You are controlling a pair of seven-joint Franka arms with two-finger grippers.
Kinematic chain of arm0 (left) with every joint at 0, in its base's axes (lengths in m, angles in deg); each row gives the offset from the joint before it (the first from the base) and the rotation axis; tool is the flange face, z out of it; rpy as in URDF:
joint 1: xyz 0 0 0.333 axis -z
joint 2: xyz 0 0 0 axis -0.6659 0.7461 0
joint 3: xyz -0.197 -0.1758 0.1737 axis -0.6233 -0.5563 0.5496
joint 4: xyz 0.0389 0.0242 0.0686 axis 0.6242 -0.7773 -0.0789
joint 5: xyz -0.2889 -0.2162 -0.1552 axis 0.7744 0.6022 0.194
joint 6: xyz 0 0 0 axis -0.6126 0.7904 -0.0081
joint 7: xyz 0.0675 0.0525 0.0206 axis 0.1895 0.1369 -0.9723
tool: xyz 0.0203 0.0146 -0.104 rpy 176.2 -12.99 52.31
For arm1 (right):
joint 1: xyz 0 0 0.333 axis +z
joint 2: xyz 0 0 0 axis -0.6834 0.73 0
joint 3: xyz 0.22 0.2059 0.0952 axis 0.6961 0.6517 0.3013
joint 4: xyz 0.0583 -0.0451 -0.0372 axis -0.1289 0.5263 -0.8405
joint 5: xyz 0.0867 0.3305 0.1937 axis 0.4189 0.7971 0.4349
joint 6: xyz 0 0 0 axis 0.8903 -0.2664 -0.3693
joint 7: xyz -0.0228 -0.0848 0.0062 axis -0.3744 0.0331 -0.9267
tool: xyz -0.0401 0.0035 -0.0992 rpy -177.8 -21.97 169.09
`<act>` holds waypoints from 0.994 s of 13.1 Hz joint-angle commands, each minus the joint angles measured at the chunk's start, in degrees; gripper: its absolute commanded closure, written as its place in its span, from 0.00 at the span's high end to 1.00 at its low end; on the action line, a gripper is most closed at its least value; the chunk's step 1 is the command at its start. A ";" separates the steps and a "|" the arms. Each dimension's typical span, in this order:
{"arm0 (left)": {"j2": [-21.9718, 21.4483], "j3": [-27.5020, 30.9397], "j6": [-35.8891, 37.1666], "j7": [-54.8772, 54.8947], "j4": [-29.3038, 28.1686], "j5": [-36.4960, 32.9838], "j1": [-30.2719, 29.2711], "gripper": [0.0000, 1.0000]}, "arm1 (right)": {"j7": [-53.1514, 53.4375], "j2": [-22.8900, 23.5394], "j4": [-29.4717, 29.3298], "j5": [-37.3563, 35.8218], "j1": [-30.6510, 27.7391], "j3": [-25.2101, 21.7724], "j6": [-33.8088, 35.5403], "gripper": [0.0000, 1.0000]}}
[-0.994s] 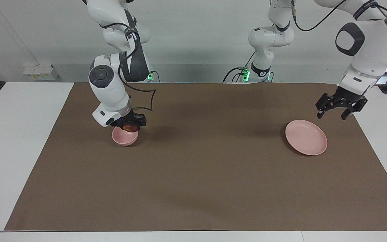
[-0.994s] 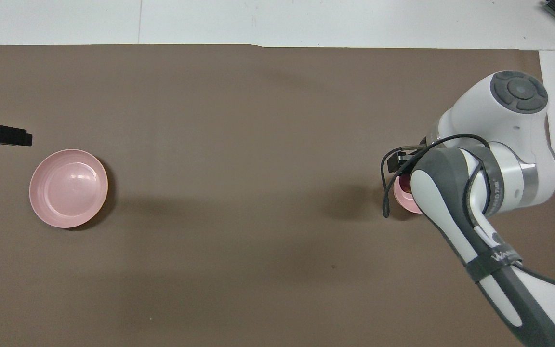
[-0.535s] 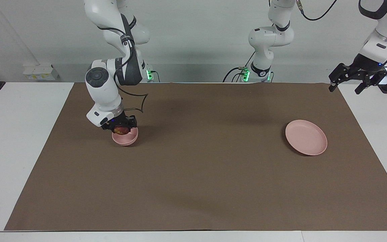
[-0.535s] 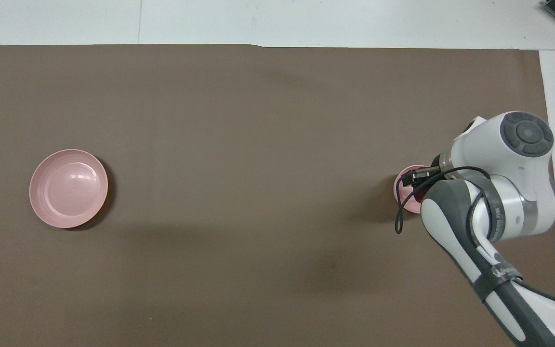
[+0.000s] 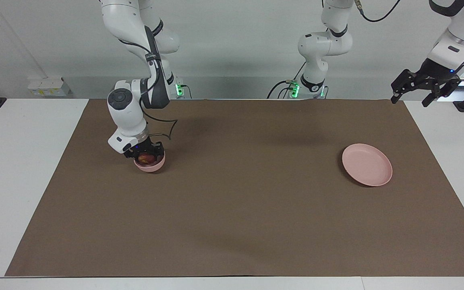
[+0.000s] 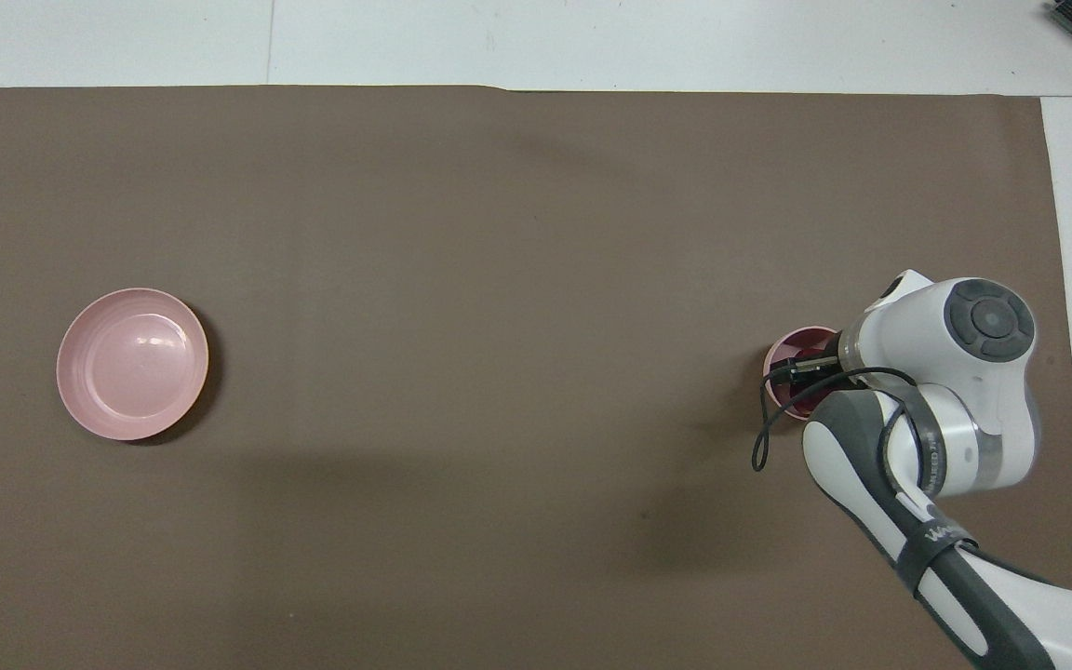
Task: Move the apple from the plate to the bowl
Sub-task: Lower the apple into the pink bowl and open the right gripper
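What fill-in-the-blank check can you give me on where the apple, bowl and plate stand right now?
1. The right gripper, shut on the apple, is lowered into the ____.
2. The plate at the left arm's end of the table holds ____.
3. The left gripper waits raised, its fingers ____.
4. The bowl and plate are both pale ____.

Missing words: bowl; nothing; open; pink

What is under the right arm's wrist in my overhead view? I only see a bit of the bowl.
Observer: The right gripper is down at the bowl, shut on the apple.
Operator: Is the apple inside the bowl?
Observer: It sits low at the rim; whether it touches the bottom, I cannot tell.
Operator: And the left gripper?
Observer: The left gripper hangs open, raised near the left arm's end of the table, waiting.
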 commanded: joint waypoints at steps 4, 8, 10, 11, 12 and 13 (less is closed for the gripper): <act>-1.37 0.18 0.63 0.28 -1.51 -0.95 0.30 1.00 | 0.38 -0.76 -8.92 -0.57 -0.40 0.55 8.66 1.00; -1.37 0.18 0.55 0.19 -1.42 -0.96 0.04 1.00 | -4.97 -0.58 -18.60 -1.10 -0.49 0.55 15.96 1.00; -1.37 0.09 0.46 0.28 -1.42 -0.95 -0.05 1.00 | -4.55 -1.02 -23.17 -0.23 -0.84 0.55 20.52 1.00; -1.37 0.09 0.28 0.19 -1.42 -0.95 -0.14 1.00 | -4.19 -1.19 -25.97 0.22 -1.19 0.38 23.77 1.00; -1.37 0.09 0.19 0.19 -1.42 -0.95 0.04 1.00 | -3.23 -1.54 -28.61 1.79 -1.72 0.12 27.11 1.00; -1.37 0.09 0.37 0.19 -1.42 -0.95 0.13 1.00 | -1.83 -1.63 -30.90 3.11 -2.16 -0.06 30.10 1.00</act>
